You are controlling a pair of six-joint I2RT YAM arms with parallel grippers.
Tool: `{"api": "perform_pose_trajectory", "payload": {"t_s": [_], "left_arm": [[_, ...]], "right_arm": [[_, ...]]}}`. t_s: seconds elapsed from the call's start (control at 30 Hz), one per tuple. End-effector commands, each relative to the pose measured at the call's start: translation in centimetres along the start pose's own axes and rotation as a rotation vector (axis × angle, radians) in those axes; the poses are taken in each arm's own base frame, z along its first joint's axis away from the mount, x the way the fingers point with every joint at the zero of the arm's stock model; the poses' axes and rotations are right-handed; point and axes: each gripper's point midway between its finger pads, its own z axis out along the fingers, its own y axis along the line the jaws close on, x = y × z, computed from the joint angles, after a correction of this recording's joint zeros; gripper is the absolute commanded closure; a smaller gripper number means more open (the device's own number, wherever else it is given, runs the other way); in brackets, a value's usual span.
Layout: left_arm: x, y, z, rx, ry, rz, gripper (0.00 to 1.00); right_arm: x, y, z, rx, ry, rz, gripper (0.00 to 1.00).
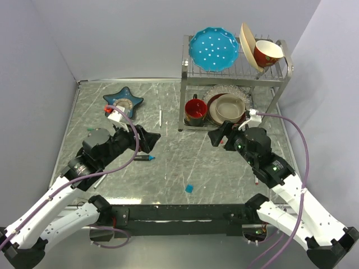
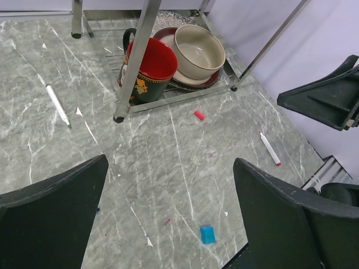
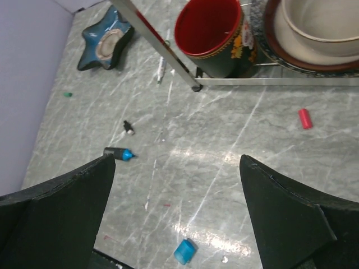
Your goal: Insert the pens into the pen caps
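1. the left end effector (image 2: 168, 218) hangs above the grey marble-patterned table (image 2: 168, 157) with its black fingers spread wide and nothing between them. the right end effector (image 3: 176, 213) is likewise wide open and empty.
2. the pens lie flat and scattered on the table. a thick black marker with a blue end (image 3: 118, 152) is near the left end effector. a thin white pen with a green tip (image 2: 58, 105) lies near the foot of the metal dish rack (image 2: 136, 61). a thin white pen with a red tip (image 2: 270, 148) lies over by the right arm.
3. the caps lie apart from the pens. a bright blue cap (image 2: 207, 233) sits near the front middle, and a short red cap (image 2: 199, 115) is just in front of the rack. a tiny black cap (image 3: 129, 127) is near the marker. a green speck (image 3: 68, 94) toward the left wall may be another cap.
4. all of these are probably light, rigid plastic. the smooth round barrels are likely to roll or skid on the glossy table when nudged.
5. a pen looks best taken across its barrel near the middle. the fingers should close square to its length and leave the writing end free to enter a cap.
6. a cap is so short that it may tip or pop out of a pinch. holding it at the closed end, with the mouth clear, seems the safer grip. pen and cap would then need lining up on one axis.
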Motion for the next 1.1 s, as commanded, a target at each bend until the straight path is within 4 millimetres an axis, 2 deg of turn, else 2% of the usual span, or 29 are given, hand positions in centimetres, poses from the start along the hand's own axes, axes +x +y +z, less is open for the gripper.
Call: {"api": "perform_pose_trajectory", "payload": {"t_s": [0.0,0.13,0.17,0.23,0.27,0.37,0.5,0.63,0.73,0.93,1.07], "left_arm": [[-1.3,-0.7,-0.2,0.031,-0.047,0.015,0.00],[-1.6,-0.8,-0.4,0.036,-0.063,0.012,0.01],[-1.6,-0.8,-0.5,0.035,-0.061,0.012,0.01],[-1.7,-1.0,-0.6,0.040,-0.061,0.009,0.01],[-1.8,-1.3,-0.8,0.054,-0.063,0.007,0.01],[-2.0,-1.7,-1.3,0.080,-0.077,0.001,0.01],[-2.1,-2.4,-1.8,0.120,-0.087,-0.007,0.01],[-1.8,-3.4,-2.0,0.170,-0.068,-0.020,0.01],[-1.6,-4.0,-2.1,0.193,-0.056,-0.020,0.01],[-1.2,-5.0,-2.6,0.219,-0.048,-0.013,0.00],[-0.6,-5.5,-2.7,0.213,-0.042,0.015,0.01]], "right_arm": [[-2.7,-0.9,-0.6,0.082,-0.098,0.033,0.00],[-2.9,-3.3,-1.2,0.217,-0.124,0.083,0.00],[-1.6,-4.4,-1.4,0.280,-0.080,0.119,0.00],[-0.4,-6.5,-1.6,0.407,-0.042,0.134,0.01],[1.4,-8.2,-2.5,0.506,0.023,0.148,0.01],[3.5,-11.8,-3.9,0.730,0.090,0.145,0.01],[5.9,-14.8,-4.8,0.878,0.143,0.174,0.01],[7.2,-16.8,-5.5,0.925,0.181,0.257,0.02],[7.3,-18.8,-6.2,0.971,0.170,0.294,0.03],[8.3,-20.3,-6.4,1.007,0.123,0.465,0.02],[9.2,-22.6,-7.6,1.161,0.088,0.523,0.00]]}}
